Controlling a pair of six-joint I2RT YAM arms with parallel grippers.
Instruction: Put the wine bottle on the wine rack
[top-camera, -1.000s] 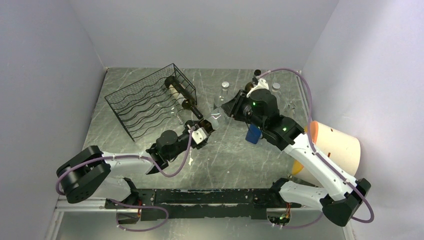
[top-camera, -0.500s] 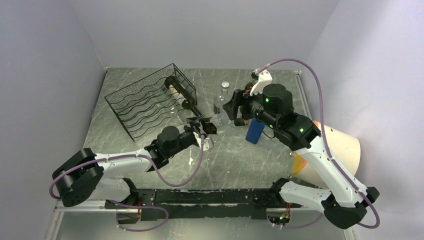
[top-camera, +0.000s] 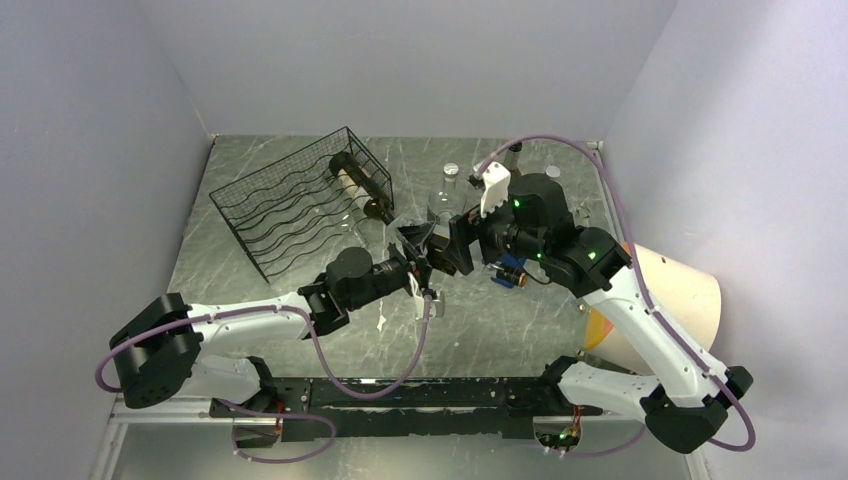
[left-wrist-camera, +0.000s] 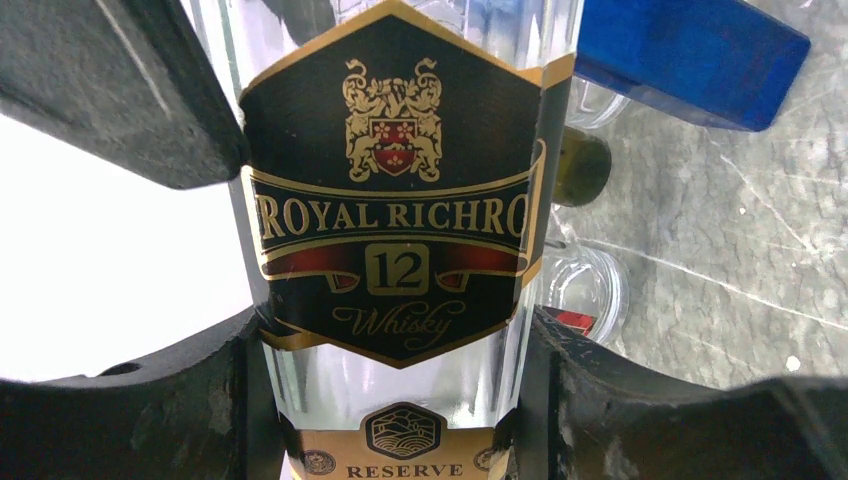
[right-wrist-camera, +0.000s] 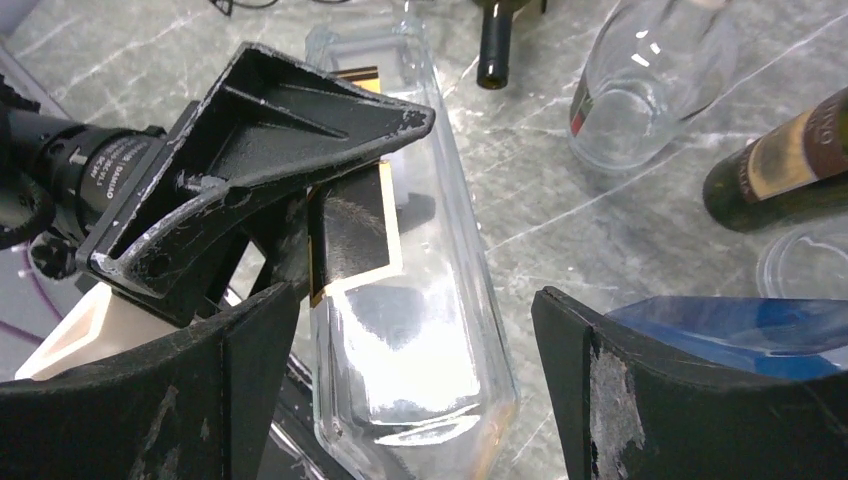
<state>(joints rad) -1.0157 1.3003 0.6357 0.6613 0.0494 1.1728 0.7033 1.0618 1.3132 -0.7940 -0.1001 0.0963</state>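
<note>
The clear wine bottle (left-wrist-camera: 395, 200) is clamped at its black label by the left gripper (top-camera: 418, 258) and is held near the wine rack (top-camera: 290, 215), not on it. The right gripper (right-wrist-camera: 415, 295) is spread wide, its jaws standing either side of the bottle without contact.

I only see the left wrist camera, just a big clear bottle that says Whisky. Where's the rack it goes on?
Observer: The wine rack stands far left on the table, up and left of the clear bottle.
Operator: Is anything on it?
Observer: One dark bottle lies near its right end.
Operator: Is the other hand squeezing my bottle too?
Observer: No. The right gripper has its jaws open, one on each side of it.
</note>
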